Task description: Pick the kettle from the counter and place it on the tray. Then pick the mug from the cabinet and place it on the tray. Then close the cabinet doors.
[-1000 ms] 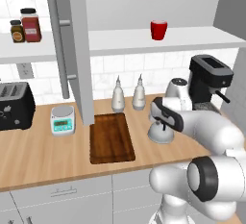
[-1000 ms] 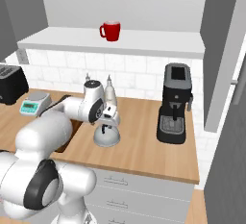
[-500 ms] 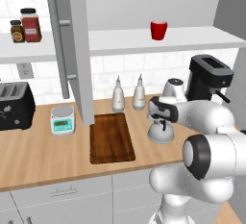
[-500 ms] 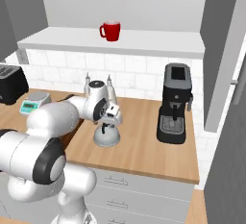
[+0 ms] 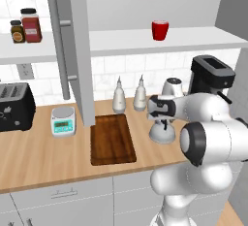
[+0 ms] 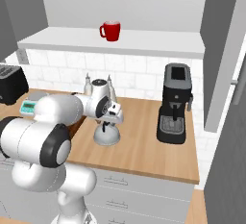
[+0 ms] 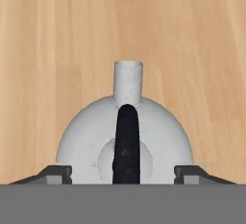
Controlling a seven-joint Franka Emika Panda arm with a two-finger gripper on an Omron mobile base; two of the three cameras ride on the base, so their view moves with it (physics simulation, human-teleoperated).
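Two fingers [image 7: 60,172] spread wide, straddling kettle [image 7: 125,141] handle [image 7: 126,143], not touching it.

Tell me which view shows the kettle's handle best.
The hand view: it looks straight down on the kettle, with the black handle running between the gripper fingertips. In the left base view and right base view the arm hides the handle; the kettle's lower body shows.
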